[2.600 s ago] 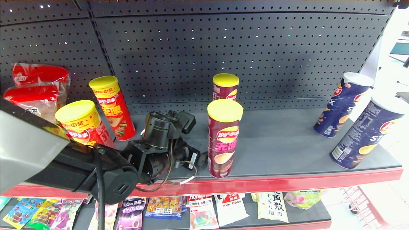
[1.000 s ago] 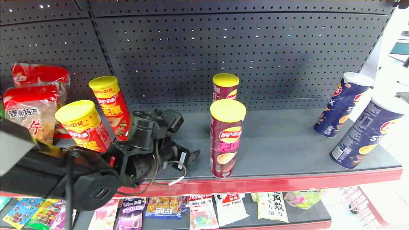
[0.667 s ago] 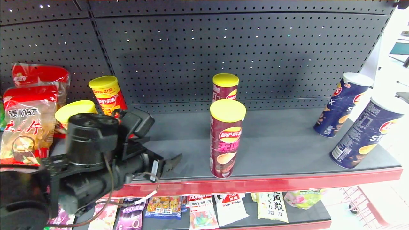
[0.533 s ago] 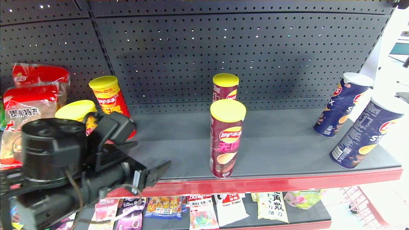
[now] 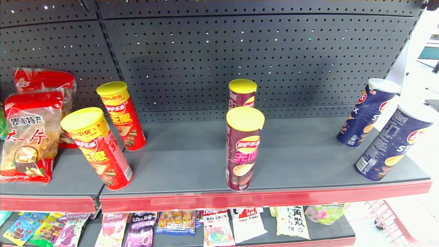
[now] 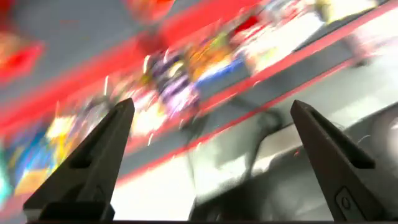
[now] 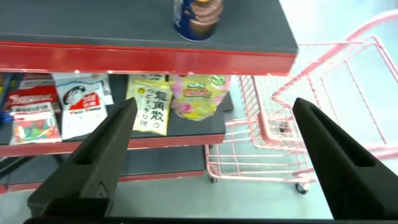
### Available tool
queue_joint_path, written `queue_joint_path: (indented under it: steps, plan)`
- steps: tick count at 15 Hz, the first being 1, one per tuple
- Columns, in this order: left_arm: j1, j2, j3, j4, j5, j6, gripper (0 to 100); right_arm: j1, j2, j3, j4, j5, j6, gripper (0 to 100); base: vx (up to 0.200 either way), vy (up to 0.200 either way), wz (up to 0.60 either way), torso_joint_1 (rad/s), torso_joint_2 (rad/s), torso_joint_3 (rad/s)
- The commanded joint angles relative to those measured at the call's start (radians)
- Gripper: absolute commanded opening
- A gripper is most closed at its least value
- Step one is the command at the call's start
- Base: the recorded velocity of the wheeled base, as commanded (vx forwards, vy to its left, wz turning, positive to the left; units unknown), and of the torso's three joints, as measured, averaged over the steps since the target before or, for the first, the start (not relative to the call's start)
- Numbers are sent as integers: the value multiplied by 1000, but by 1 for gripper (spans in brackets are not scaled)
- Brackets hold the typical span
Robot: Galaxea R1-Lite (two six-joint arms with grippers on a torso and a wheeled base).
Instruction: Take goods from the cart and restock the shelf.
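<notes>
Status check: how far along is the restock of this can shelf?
Done: red cans, maroon cans and blue cans stand on the shelf. In hand: nothing; left tool and right tool are open and empty. Left: bare shelf between the groups; the next pick from the pink cart is not yet begun.

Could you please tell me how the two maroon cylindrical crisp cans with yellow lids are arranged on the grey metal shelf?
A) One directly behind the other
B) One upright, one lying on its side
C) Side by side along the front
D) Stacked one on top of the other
A: the front maroon crisp can stands upright near the front of the grey metal shelf, and the rear maroon crisp can stands upright directly behind it.
</notes>
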Motion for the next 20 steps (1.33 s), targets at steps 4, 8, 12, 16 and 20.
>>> queue_joint_path:
  steps: [4,8,12,16,20]
  plan:
    - [508,-383,-1,177,123,-118,100,-228,-149,113,3,6,-8,100,0,0,0,0,0,0]
    - [523,-446,173,-105,-96,-115,100,-182,-344,185,-11,264,-11,100,0,0,0,0,0,0]
    - [525,-447,574,-685,-147,-106,100,-196,-378,300,-192,371,18,100,0,0,0,0,0,0]
    - [528,-449,571,-646,-171,-78,100,-228,-444,306,-200,474,79,100,0,0,0,0,0,0]
    - [550,-466,571,-637,-196,-57,100,-231,-445,337,-209,377,64,100,0,0,0,0,0,0]
